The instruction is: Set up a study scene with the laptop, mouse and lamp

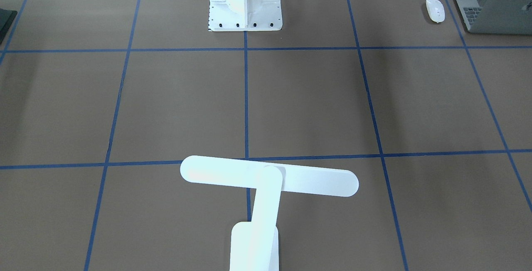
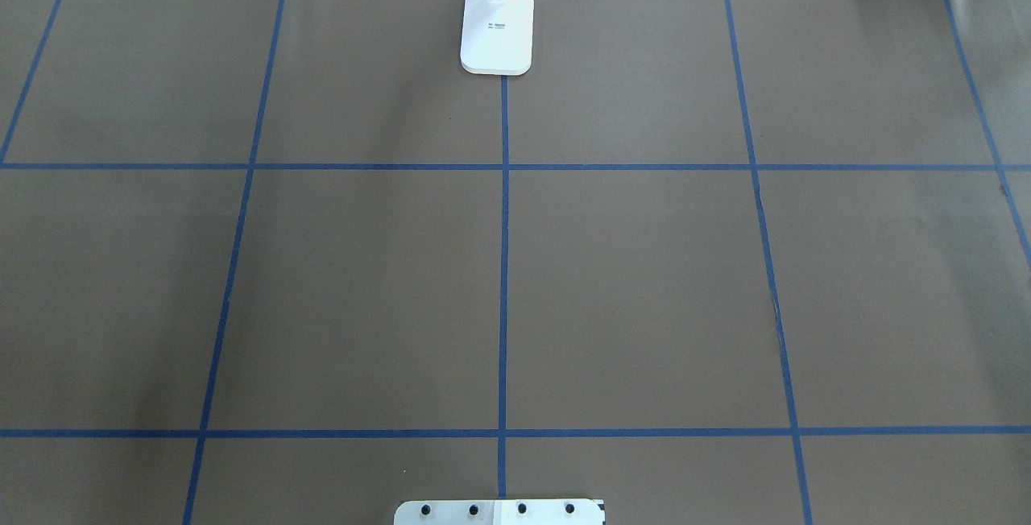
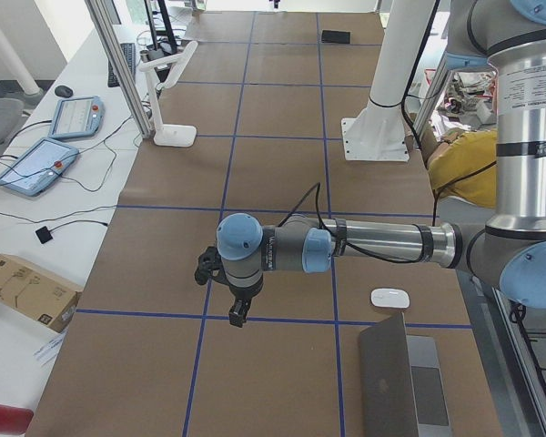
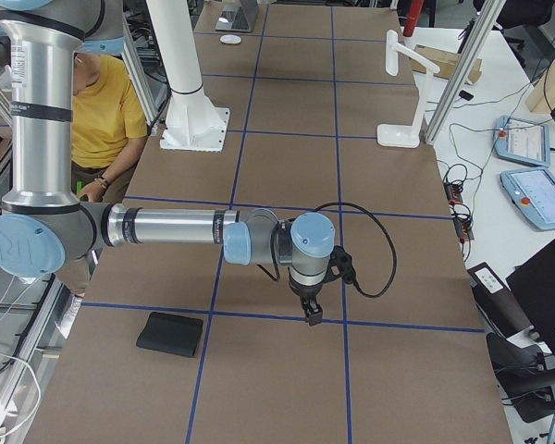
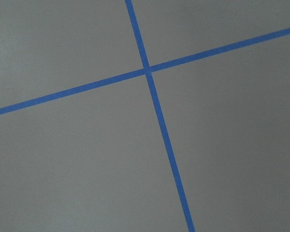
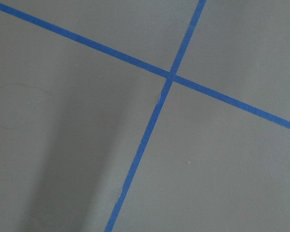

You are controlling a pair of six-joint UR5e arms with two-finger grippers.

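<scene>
Exterior left: left end effector [image 3: 239, 314], grip you cannot tell.
Right end effector [image 4: 312, 313]: likewise unclear.
Mouse [image 1: 435, 10]: beside laptop [image 1: 505, 11].

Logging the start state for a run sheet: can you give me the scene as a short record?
laptop: open, at the table's end on the robot's left
mouse: beside the laptop, not touching it
lamp: upright at the far edge, on the centre line
black pad: flat, at the robot's right end
left end effector: above bare table, nothing seen in it, open or shut unclear
right end effector: likewise
</scene>
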